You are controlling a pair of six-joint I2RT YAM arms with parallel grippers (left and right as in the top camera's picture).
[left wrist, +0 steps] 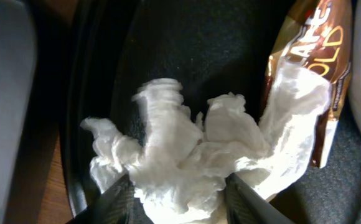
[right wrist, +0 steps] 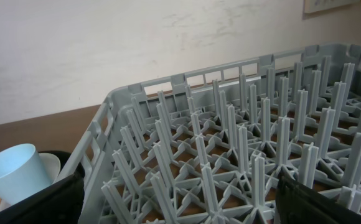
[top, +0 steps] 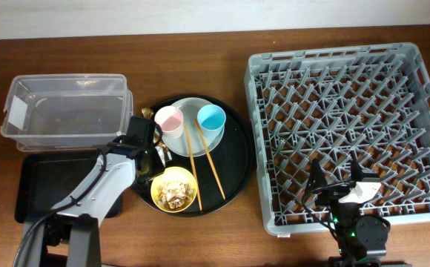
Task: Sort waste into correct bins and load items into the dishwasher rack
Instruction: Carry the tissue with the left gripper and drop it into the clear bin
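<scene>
My left gripper (top: 154, 156) is low over the left edge of the round black tray (top: 237, 174). In the left wrist view its fingers (left wrist: 177, 200) are closing on the crumpled white tissue (left wrist: 187, 155), which lies on the tray. The gold wrapper (left wrist: 305, 50) lies against the tissue's right side. The pink cup (top: 168, 120) and blue cup (top: 210, 117) stand on the pale plate (top: 189, 106). The chopsticks (top: 204, 159) lie across it. The yellow bowl (top: 158, 197) holds food scraps (top: 176, 188). My right gripper (top: 339, 182) is open and empty over the front of the grey rack (top: 348, 111).
The clear plastic box (top: 63, 111) stands at the back left, with the flat black tray (top: 48, 185) in front of it, under my left arm. In the right wrist view the rack's pegs (right wrist: 230, 143) fill the lower right of the frame and the blue cup (right wrist: 12, 171) shows at the left.
</scene>
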